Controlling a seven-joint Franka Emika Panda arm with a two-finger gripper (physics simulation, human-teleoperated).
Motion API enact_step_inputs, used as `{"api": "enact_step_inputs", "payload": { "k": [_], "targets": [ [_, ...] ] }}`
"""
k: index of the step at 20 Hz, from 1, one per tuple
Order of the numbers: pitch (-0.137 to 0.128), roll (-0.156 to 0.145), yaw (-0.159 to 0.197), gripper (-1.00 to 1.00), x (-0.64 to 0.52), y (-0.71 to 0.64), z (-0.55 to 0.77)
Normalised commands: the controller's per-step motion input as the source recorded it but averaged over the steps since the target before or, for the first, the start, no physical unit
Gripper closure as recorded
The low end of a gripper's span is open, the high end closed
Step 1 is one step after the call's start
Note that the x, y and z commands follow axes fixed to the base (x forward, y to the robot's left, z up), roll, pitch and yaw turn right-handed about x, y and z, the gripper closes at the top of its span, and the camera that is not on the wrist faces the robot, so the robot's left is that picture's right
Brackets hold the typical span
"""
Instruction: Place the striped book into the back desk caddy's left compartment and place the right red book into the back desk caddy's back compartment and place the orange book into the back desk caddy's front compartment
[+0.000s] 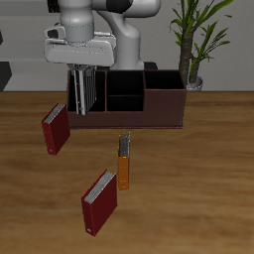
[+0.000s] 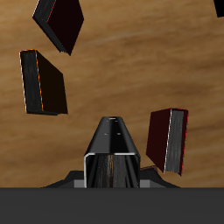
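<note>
The striped book (image 1: 87,101) is upright, on its end, held above the left compartment (image 1: 87,117) of the back desk caddy (image 1: 159,111), not yet inside it. The gripper (image 1: 86,89) hangs straight over this end section, and its jaws are closed narrowly on the book's two flat faces, so the slim book points downward and can pass between the compartment walls. In the wrist view the book shows as a dark, tapering shape (image 2: 111,144) between the fingers, with its striped page edges visible in its lower part. Its lower end does not yet touch the caddy floor.

I judge that the first placing is nearly done and that lining the book up, lowering it into the compartment and letting go are what remains of it.

The back compartment (image 1: 125,82) and the front compartment (image 1: 125,101) in the middle section look empty, so the two other placings are not yet begun.

The left red book (image 1: 57,129) is on the table just in front of the caddy's end, tilted, with its white page edges visible. The orange book (image 1: 124,165) stands upright nearer the table's front edge, in line with the middle section. The other red book (image 1: 99,201) lies farther forward, close to the front edge. A potted plant (image 1: 198,40) stands behind the caddy's other end.
</note>
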Motion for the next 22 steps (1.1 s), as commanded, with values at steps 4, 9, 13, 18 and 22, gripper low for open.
{"api": "enact_step_inputs", "payload": {
  "k": [4,9,13,18,22],
  "targets": [
    [0.009,-0.048,-0.054,1.00,-0.21,-0.28,-0.04],
    [-0.032,-0.008,-0.019,1.00,-0.34,-0.32,-0.05],
    [0.015,0.008,-0.034,1.00,-0.20,-0.13,-0.11],
    [0.060,0.011,-0.087,1.00,-0.27,-0.06,-0.17],
    [0.034,0.046,-0.042,1.00,-0.40,0.08,-0.10]
  ]
}}
